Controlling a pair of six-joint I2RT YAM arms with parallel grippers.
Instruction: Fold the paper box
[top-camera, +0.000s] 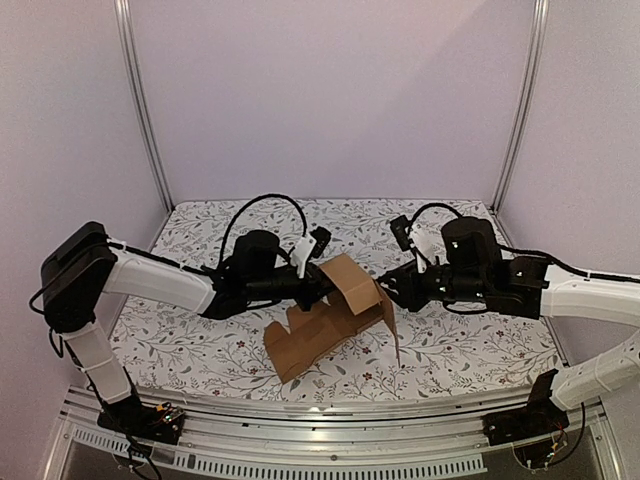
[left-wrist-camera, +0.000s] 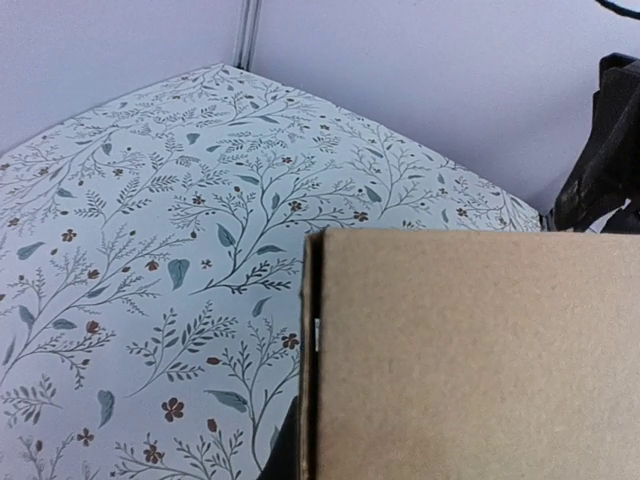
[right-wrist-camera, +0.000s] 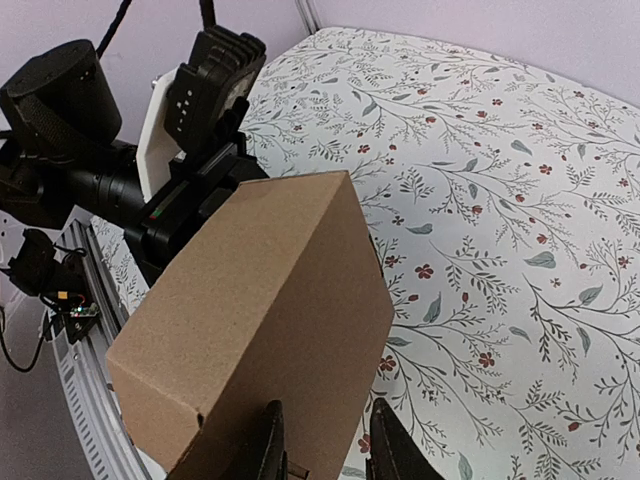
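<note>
The paper box (top-camera: 335, 315) is brown cardboard, partly folded, standing on the flowered table between my arms, with one flap raised. My left gripper (top-camera: 322, 284) reaches in from the left and grips the raised part's left edge. In the left wrist view the cardboard panel (left-wrist-camera: 470, 350) hides the jaws except a dark sliver of one finger (left-wrist-camera: 281, 455). My right gripper (top-camera: 386, 290) is at the box's right side. In the right wrist view its fingers (right-wrist-camera: 267, 447) stand a little apart astride the lower edge of the box panel (right-wrist-camera: 270, 320), with a gap showing.
The flowered tablecloth (top-camera: 470, 345) covers the table. White walls and metal posts (top-camera: 145, 110) close in the back and sides. A metal rail (top-camera: 320, 415) runs along the near edge. The left arm's body (right-wrist-camera: 190, 120) sits just behind the box.
</note>
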